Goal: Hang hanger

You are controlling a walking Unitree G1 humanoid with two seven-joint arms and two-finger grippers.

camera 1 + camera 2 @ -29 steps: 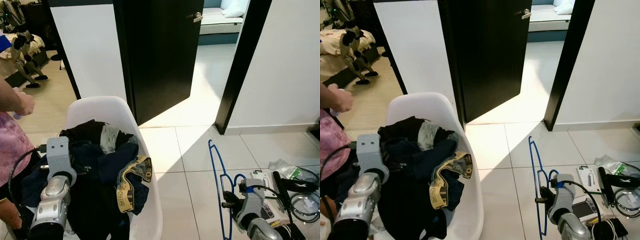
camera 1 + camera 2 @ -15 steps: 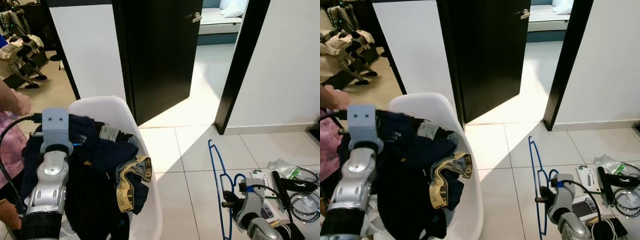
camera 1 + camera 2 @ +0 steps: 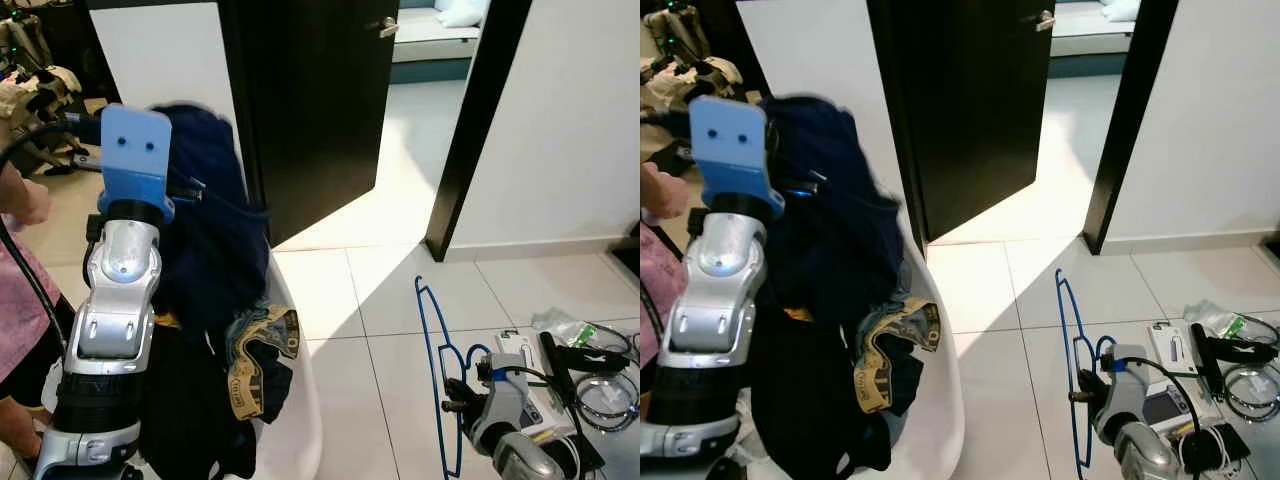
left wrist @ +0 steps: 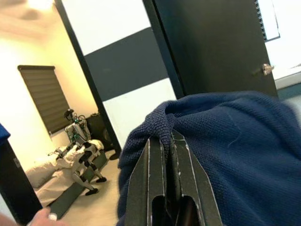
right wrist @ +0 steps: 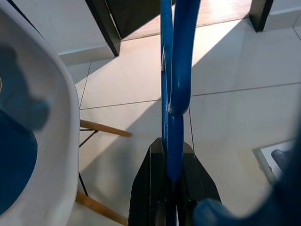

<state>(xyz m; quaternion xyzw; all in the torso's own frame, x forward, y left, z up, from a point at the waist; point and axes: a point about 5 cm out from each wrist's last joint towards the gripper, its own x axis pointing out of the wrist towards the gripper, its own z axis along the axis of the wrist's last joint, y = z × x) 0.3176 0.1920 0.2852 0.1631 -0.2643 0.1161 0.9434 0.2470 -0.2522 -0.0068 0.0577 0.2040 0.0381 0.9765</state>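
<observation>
A blue wire hanger (image 3: 435, 370) stands upright low on the right, and my right gripper (image 5: 170, 176) is shut on its bar. My left gripper (image 4: 168, 141) is raised high on the left, shut on a dark navy knitted garment (image 3: 215, 235) that hangs from it over the white chair (image 3: 300, 440). More dark clothes and a yellow patterned piece (image 3: 255, 350) lie heaped in the chair's seat.
A black door (image 3: 310, 100) stands ajar ahead, with a sunlit tiled doorway beyond. Cables, a box and small gear (image 3: 575, 365) lie on the floor at the right. A person in a pink top (image 3: 18, 300) stands at the far left.
My left arm has risen well above the chair, lifting the navy garment out of the pile. The right gripper and hanger have stayed where they were.
</observation>
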